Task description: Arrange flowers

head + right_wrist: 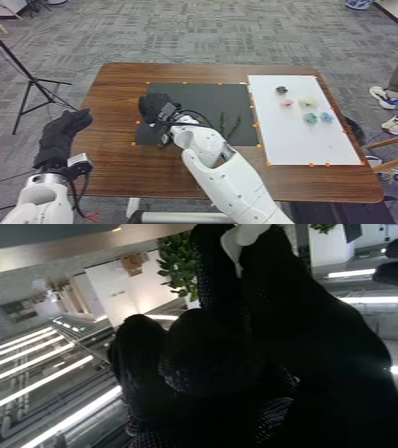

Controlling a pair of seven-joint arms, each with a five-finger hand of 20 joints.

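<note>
A: Where are the flowers lying?

B: 5 small blooms are resting on the white board (306, 145), at the table's 3 o'clock: a dark bloom (282, 90) and a pink bloom (287, 102) are sitting toward the board's 11, a cream bloom (308, 101) is sitting near 12, a teal bloom (310, 119) is marking the middle, and a light blue bloom (327, 116) is lying just beside it, toward 3.

A: And the greenery?

B: 2 thin green stems, a nearer stem (234, 128) and a farther stem (222, 120), are lying around 4 o'clock on the flat black mat (182, 90).

A: What is the right hand (157, 106) doing?

B: It is hanging over the mat's 10 o'clock, its lower fingers curling in. In the wrist view, finger and thumb are pinching a smooth, rounded pale thing (253, 233); I'm not managing to tell what it is.

A: And the left hand (64, 131)?

B: It is waiting at the table's 9 o'clock; I'm not able to tell whether it is open or closed.

A: How are you expecting the flowers to handle?

B: I'm guessing light all round: blooms giving softly and crushing easily, stems staying springy but rolling if nudged. I'm favouring a gentle pinch low under each bloom, and mid-length on a stem.

A: Textures?

B: The blooms are looking ruffled and round, the glove is showing a knitted weave, and the brown table (115, 170) is showing streaky wood grain.
</note>
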